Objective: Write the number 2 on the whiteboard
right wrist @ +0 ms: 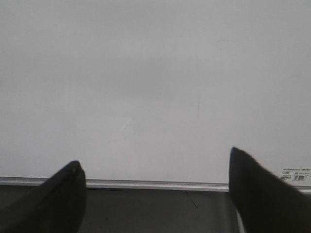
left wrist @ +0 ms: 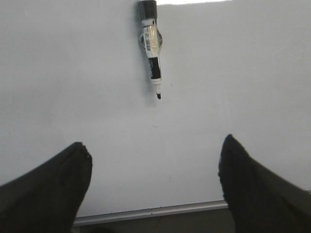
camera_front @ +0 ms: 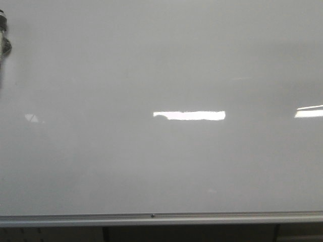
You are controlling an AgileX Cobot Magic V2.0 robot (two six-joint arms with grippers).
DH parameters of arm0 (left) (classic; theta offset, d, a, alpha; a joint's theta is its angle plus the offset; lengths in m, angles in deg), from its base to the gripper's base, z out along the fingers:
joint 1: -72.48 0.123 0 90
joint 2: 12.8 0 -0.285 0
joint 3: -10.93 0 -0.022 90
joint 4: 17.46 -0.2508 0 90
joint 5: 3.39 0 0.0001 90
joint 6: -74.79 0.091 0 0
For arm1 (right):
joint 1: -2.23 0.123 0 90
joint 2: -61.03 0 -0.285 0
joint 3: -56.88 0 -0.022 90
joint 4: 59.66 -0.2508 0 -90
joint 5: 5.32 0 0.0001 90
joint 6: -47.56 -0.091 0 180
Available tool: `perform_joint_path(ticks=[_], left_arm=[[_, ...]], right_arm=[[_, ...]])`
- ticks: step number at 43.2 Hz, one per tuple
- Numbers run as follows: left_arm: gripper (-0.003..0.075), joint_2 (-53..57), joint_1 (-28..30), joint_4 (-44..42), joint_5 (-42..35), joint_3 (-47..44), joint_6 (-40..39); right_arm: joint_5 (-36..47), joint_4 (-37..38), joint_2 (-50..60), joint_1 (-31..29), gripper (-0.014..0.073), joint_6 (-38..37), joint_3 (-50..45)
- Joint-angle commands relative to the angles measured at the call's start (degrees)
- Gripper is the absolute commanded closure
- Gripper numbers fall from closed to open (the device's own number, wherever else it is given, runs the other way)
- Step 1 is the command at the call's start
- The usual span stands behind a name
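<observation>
The large glossy white-grey whiteboard (camera_front: 161, 60) fills the front view, its silver aluminium bottom rail (camera_front: 151, 218) running along the six o'clock edge. Bright rectangular light reflections (camera_front: 189, 115) sit near the centre and at three o'clock (glare only, not ink). No drawn digit shows on the board in any view, so the surface reads blank of writing. At ten to eleven o'clock, cut by the frame edge, a dark cylindrical object (camera_front: 3, 35) shows against the board.

In the left wrist view, a black-and-white dry-erase marker (left wrist: 151, 43) hangs on the board at twelve o'clock, cap end up, its black tip (left wrist: 158, 96) pointing down and uncovered. The left gripper (left wrist: 155, 160) has its two black fingers (left wrist: 58, 184) spread wide, holding nothing, well apart from the marker.

In the right wrist view, the right gripper (right wrist: 155, 167) likewise has black fingers (right wrist: 257, 189) set wide and empty, facing bare board above the rail. A small printed label (right wrist: 295, 174) sits at four o'clock beside the rail.
</observation>
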Motion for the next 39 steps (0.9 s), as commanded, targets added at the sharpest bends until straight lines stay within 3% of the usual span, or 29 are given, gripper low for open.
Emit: perform_joint_path(ticks=[1,13,39], left_arm=[[0.0173,-3.1,-0.5,0.9,-3.5,2.7,-0.5],[0.0174,-14.7,-0.5,2.9,-3.8,7.2,-0.5],[0.0174,-36.1,-0.5,4.3,-16.3,15.1,-0.5]], right_arm=[[3.3,0.1,-0.4,-0.4,-0.0039,0.5,1.9],[3.3,0.1,-0.4,-0.4,-0.0039,0.5,1.9],[3.3,0.1,-0.4,-0.4,-0.0039,0.5,1.9]])
